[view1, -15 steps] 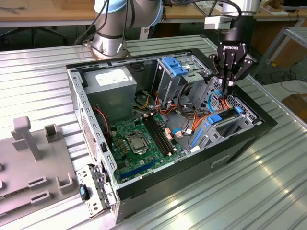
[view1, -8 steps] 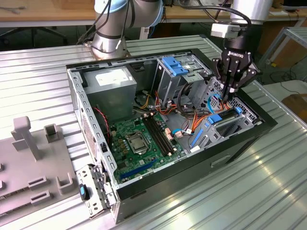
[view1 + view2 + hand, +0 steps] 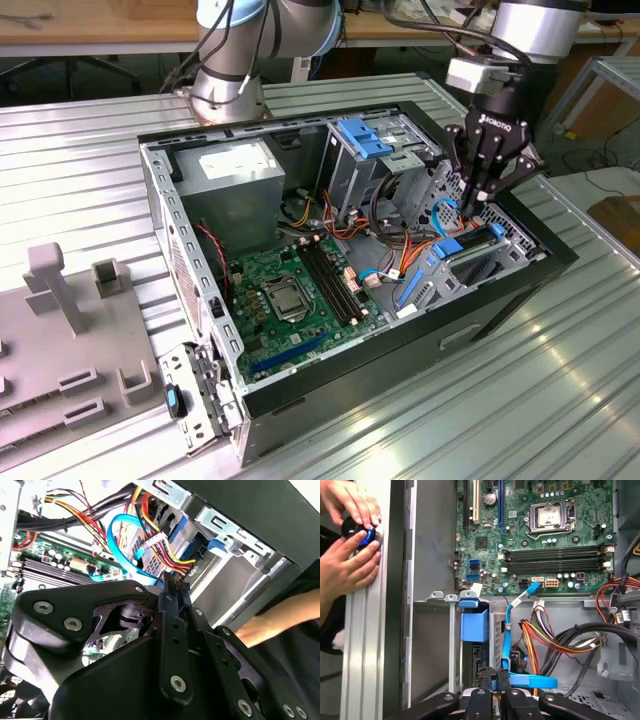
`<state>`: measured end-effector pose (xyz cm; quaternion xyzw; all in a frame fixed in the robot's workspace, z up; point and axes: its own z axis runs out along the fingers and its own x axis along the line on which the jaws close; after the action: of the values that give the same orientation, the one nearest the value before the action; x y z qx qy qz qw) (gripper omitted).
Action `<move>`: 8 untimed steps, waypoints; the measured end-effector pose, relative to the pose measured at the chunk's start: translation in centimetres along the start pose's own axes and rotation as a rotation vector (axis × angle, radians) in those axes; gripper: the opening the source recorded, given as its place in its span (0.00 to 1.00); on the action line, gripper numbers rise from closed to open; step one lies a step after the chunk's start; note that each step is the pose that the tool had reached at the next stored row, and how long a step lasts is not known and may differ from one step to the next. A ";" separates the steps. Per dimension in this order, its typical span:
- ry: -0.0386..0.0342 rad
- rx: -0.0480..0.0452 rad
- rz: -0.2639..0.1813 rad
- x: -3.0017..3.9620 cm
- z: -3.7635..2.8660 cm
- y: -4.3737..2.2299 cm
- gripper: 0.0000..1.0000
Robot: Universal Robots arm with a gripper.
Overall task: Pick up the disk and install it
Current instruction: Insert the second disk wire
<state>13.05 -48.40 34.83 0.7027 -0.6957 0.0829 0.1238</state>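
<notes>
**Disk work inside the case, install unfinished**

The gripper (image 3: 492, 682) is reaching into the case's drive bay, jaws pressed together on a blue piece, seemingly a cable. Beyond, the motherboard (image 3: 540, 535) is lying exposed; seating looks unfinished.

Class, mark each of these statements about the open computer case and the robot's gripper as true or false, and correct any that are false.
1. The gripper is inside the computer case. True.
2. The gripper's fingers are spread wide apart. False: they are closed together on something blue.
3. The motherboard lies on the case floor. True.
4. The grey fixture stands inside the case. False: it sits outside, on the exterior view's left.
5. A person's hands show in the first wrist view. True.
</notes>
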 end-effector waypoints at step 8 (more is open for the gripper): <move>-0.0895 0.0278 0.002 1.20 0.31 0.93 0.16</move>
<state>12.13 -49.64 34.94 0.7067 -0.7000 0.0612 0.0826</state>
